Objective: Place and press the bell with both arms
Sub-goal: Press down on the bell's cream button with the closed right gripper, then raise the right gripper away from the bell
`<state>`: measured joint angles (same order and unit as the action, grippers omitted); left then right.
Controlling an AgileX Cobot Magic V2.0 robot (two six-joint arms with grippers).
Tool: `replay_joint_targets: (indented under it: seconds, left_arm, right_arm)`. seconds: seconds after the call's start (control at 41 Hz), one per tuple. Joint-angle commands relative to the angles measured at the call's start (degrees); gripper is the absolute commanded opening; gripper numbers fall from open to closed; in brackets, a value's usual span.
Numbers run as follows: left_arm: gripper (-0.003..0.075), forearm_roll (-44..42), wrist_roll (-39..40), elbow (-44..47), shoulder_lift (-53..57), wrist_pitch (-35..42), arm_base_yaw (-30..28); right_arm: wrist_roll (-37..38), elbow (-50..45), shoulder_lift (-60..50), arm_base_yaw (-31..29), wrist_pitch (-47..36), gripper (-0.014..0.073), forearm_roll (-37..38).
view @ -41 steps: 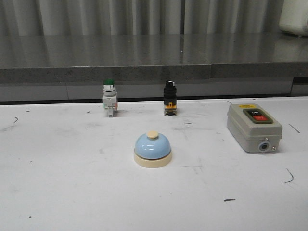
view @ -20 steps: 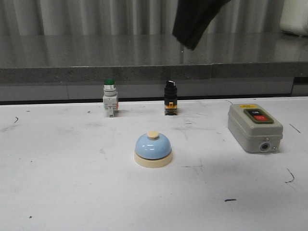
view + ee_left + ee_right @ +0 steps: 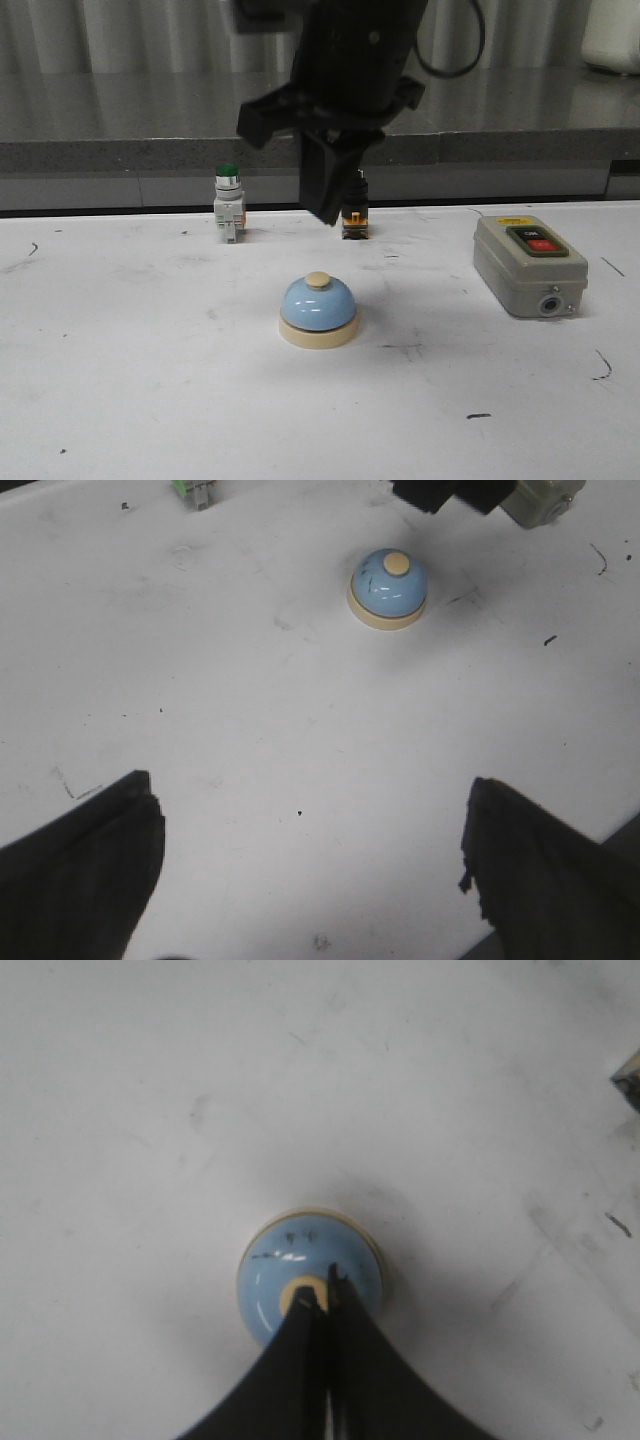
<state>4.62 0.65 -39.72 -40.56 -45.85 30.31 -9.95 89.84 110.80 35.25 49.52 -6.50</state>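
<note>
Bell (image 3: 317, 309) sits upright on the white bench (image 3: 120, 380), near centre, resting free and apart from everything else. Right end effector (image 3: 328, 208) hangs directly above and slightly to the far side of it, fingers pinched together into a single point aimed down; a clear gap separates tip and knob in the front view. From the right wrist view, the closed tip (image 3: 322, 1298) lines up over the cream knob. Judgement: a straight descent should land the press. Left end effector (image 3: 310, 870) is spread wide, empty, well to the near side of the bell (image 3: 387, 588); the right arm is nearer. Bell condition: light-blue dome, cream base and knob, faint dark scuffs on the dome, no visible damage.
</note>
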Motion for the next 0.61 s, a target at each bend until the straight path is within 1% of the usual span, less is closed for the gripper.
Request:
replay_joint_targets:
  seconds: [0.0,0.098,0.171,0.463,0.585]
  left_arm:
    - [0.0586,0.72,0.07,-1.63,0.31,3.51,-0.17]
    - [0.0586,0.72,0.07,-1.63,0.31,3.51,-0.17]
    - [0.0586,0.72,0.07,-1.63,0.31,3.51,-0.17]
    - [0.0586,0.72,0.07,-1.63,0.31,3.51,-0.17]
    - [0.0586,0.72,0.07,-1.63,0.31,3.51,-0.17]
  right_arm:
    - [-0.75,1.99,0.87,0.12,-4.52,-0.0052,0.46]
    - [-0.75,2.06,3.41,0.12,-4.98,-0.0052,0.46]
    - [-0.75,2.06,3.26,0.12,-3.44,-0.0052,0.46]
    - [-0.75,1.66,-9.24,-0.66,0.39,-0.0052,0.65]
    - [-0.75,-0.80,-15.59,-1.41,0.96,-0.0052,0.65]
